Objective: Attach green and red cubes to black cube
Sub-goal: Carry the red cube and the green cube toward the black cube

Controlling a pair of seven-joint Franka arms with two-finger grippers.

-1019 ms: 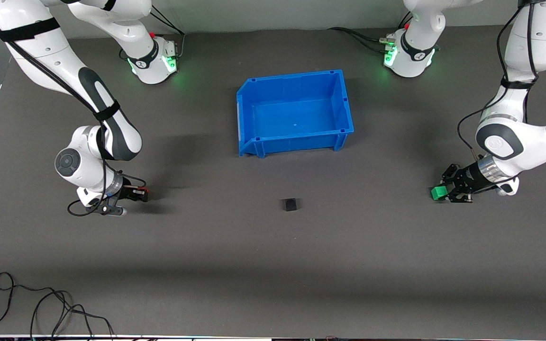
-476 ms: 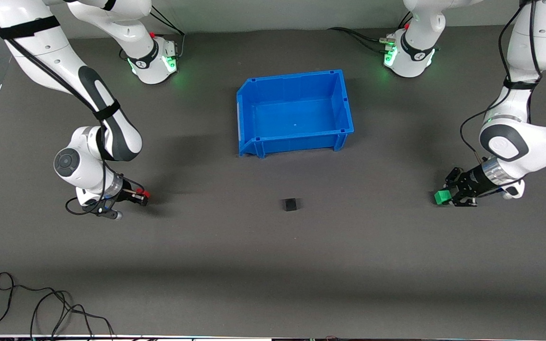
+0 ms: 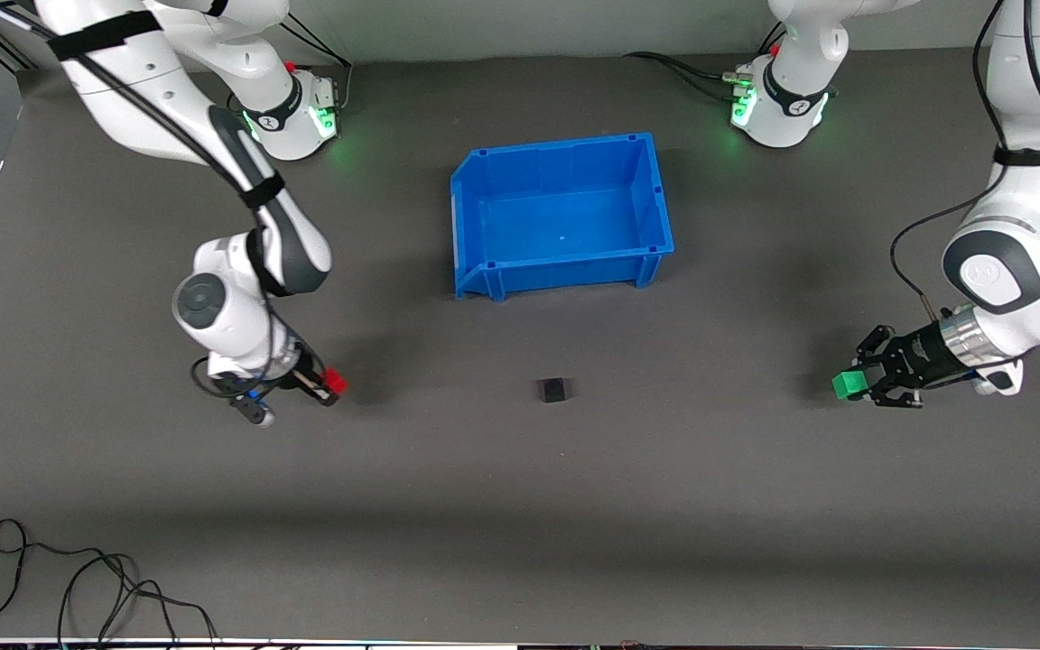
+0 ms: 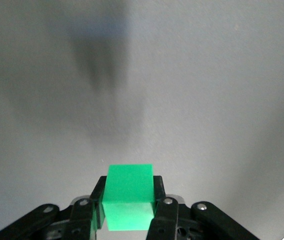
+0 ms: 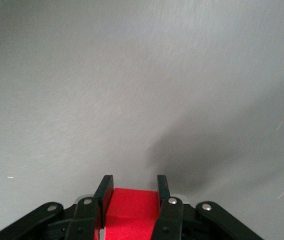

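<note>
The small black cube [image 3: 552, 389] sits alone on the dark table, nearer the front camera than the blue bin. My left gripper [image 3: 856, 383] is shut on the green cube [image 3: 847, 385] and holds it well above the table toward the left arm's end; the left wrist view shows the green cube [image 4: 129, 196] clamped between the fingers. My right gripper [image 3: 329, 385] is shut on the red cube [image 3: 334, 382] and holds it low over the table toward the right arm's end; the red cube [image 5: 130, 211] shows between the fingers in the right wrist view.
An open blue bin [image 3: 655, 200] stands mid-table, toward the robots' bases from the black cube. Loose black cables [image 3: 78, 587] lie at the table's near corner at the right arm's end.
My right gripper has moved with the red cube toward the black cube. My left gripper has shifted slightly with the green cube, a little lower in the front view.
</note>
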